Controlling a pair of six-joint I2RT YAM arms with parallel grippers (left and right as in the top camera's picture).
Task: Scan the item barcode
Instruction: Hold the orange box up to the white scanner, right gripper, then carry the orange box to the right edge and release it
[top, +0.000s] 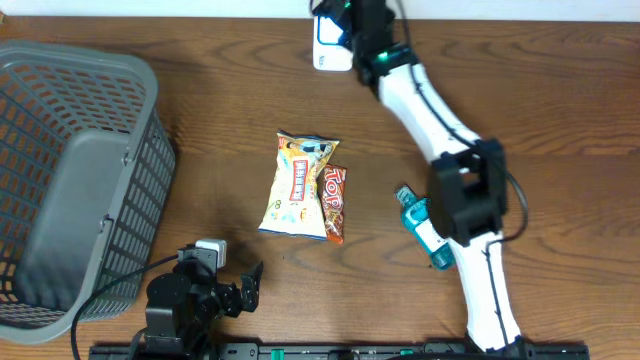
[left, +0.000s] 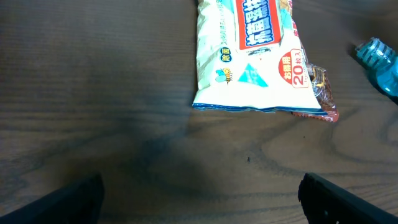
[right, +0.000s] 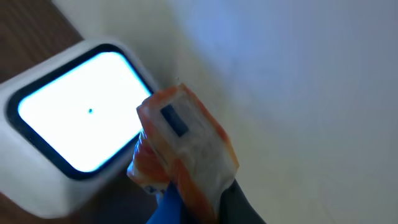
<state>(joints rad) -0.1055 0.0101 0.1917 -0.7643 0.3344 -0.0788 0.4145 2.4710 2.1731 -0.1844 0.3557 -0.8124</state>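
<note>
Right tool (top: 340, 22), seen from overhead, is stretched over the white scanner (top: 326, 52) at the far edge of the surface (top: 560, 100); the grey basket (top: 150, 85) appears empty. From the left wrist, the left tool (left: 199, 202) is held wide apart above bare wood. From the right wrist, an orange packet (right: 186, 146) is seen clamped by the right tool beside the lit scanner; pinched by one end, it could swivel and the barcode be missed.

Soft and even from above in the overhead view, with only a faint shadow beside the basket (top: 150, 170). Dimmer at the left wrist, with a broad murky shadow across the table (left: 124, 143). At the right wrist, blown-out white glare on the scanner (right: 74, 112) screen, and slight blur on the close orange packet (right: 186, 149).
</note>
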